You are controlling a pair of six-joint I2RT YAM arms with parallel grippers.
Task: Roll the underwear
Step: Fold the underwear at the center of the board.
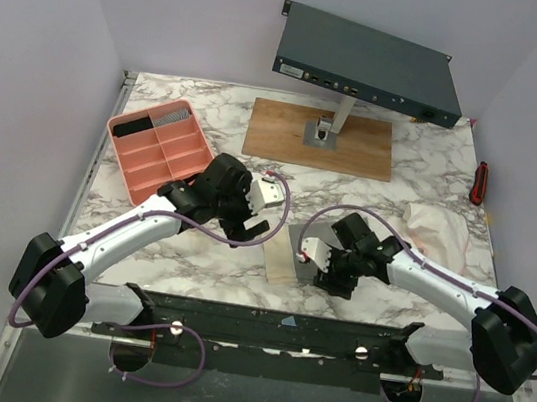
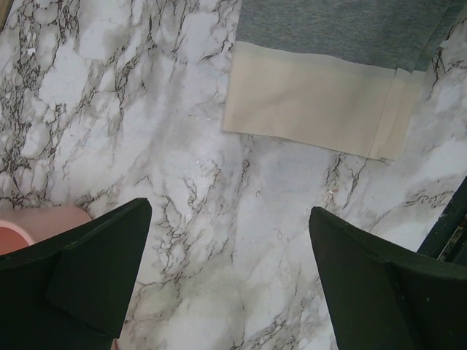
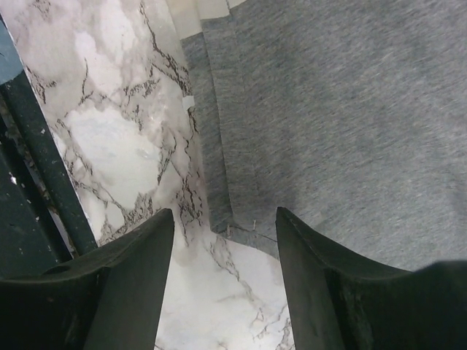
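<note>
The right hand point(image 3: 223, 215) points down at the desk with its two dark fingers point(image 3: 124, 277) partly spread and nothing pinched between them. It is open, with one finger over the bare white-and-grey marbled desk point(image 3: 124, 146) and the other over cloth. The near corner of the grey knit underwear with a cream waistband point(image 3: 336, 109) lies in the gap, and whether the tips touch it cannot be told. The left hand point(image 2: 230, 211) also faces down, its two fingers spread wide, open and empty, over bare marble just beside the waistband edge. From above, the two arms reach in from the near corners with bent elbows and meet at the front middle of the desk. The single pair of underwear lies flat there between the two hands, closer to the right one. Farther out, one pink plastic divided tray point(image 1: 169, 158) sits behind the left arm, its corner also showing in the left wrist view. One wooden board point(image 1: 279, 132) lies at the back with one metal stand point(image 1: 325, 129) on it, and one flat dark blue-grey equipment box point(image 1: 370, 65) is above that. One crumpled cream cloth point(image 1: 441, 232) lies near the right arm. One red-and-black tool point(image 1: 479, 182) lies at the right edge. One black rail point(image 1: 270, 328) runs along the near edge.
</note>
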